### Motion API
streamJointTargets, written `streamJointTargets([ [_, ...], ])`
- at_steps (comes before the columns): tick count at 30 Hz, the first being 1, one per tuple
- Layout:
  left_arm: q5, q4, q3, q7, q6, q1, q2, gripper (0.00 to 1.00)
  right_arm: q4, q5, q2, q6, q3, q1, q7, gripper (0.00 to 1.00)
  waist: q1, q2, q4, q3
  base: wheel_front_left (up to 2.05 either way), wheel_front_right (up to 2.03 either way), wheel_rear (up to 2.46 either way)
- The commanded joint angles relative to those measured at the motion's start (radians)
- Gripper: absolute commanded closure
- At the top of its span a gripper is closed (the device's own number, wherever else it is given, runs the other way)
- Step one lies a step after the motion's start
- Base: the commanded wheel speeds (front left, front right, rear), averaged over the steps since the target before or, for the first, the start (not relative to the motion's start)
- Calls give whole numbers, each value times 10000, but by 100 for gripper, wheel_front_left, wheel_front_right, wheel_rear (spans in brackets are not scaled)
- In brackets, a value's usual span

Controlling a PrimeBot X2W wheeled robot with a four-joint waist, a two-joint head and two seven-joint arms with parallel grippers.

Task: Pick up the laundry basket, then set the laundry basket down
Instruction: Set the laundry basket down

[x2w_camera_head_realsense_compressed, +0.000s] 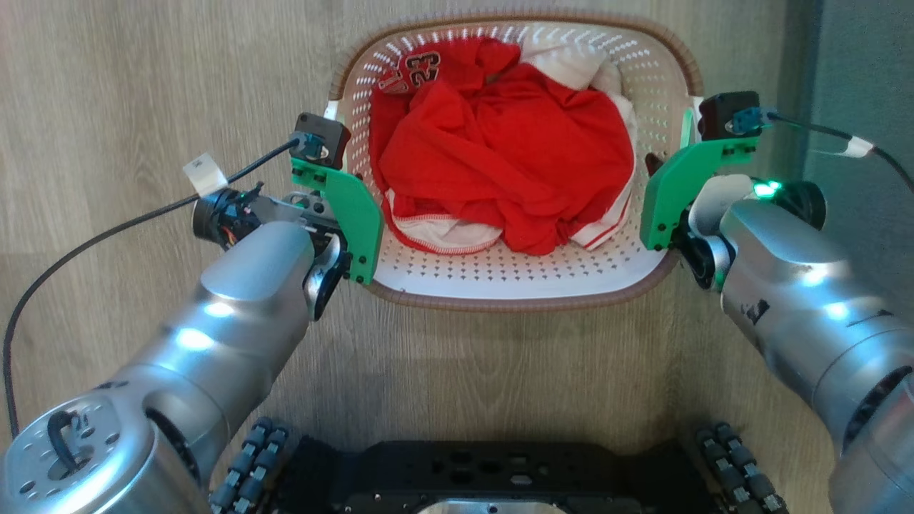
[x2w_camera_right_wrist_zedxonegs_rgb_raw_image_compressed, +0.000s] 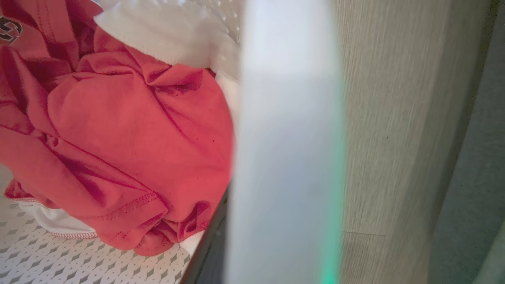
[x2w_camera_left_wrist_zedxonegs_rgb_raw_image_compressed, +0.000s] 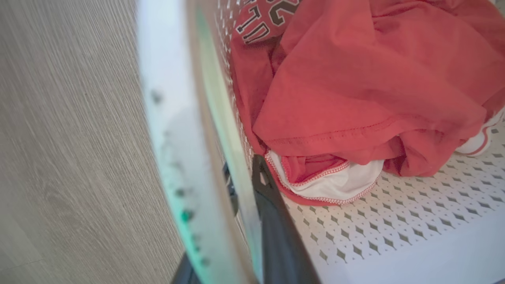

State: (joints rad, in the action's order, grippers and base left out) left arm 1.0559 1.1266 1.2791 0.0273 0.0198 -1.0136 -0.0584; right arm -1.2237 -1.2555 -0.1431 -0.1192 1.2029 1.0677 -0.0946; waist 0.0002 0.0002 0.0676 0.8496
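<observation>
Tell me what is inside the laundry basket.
The laundry basket holds red clothing, one piece printed 23, and white fabric. Its perforated floor shows nearest the robot; anything under the pile is covered.

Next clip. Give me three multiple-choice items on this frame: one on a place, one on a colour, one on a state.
1. Where is the left gripper?
A. at the laundry basket side wall
B. over the middle of the clothes
C. on the floor behind the basket

2. What colour is most of the clothing in the basket?
A. blue
B. red
C. black

3. How does the basket stand?
A. upright, clothes inside
B. tipped on its side
C. upside down

Key:
1 A: the left wrist view shows one dark finger just inside the wall.
2 B: a red jersey covers the middle.
3 A: its open top faces the head camera.
</observation>
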Motion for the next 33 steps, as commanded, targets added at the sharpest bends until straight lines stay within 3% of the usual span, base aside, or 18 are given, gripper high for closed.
streamJointTargets([
  [1,-281,-378,2,90,-36,-41,81,100,132,211,154,-115,203,-199,-180,100,-2,-2,113,227,0,0,0],
  [22,-577,-660,11,597,347,-202,81,100,-159,274,139,-115,356,2,-440,100,-2,-2,142,767,0,0,0],
  [23,-549,-641,11,662,401,-223,81,88,-188,253,145,-115,339,15,-462,100,-2,-2,131,780,0,0,0],
  [24,-549,-618,11,729,472,-245,81,57,-216,234,155,-115,319,37,-504,71,-2,-2,125,789,0,0,0],
  [25,-557,-587,11,808,557,-267,81,7,-239,229,166,-115,315,51,-535,40,-2,-2,124,791,0,0,0],
  [26,-511,-551,11,856,648,-272,81,0,-262,233,173,-115,318,61,-575,0,-2,-2,124,791,0,0,0],
  [33,-583,-394,11,937,966,-243,81,0,-407,171,221,-115,317,23,-459,0,-2,-2,129,694,0,0,0],
])
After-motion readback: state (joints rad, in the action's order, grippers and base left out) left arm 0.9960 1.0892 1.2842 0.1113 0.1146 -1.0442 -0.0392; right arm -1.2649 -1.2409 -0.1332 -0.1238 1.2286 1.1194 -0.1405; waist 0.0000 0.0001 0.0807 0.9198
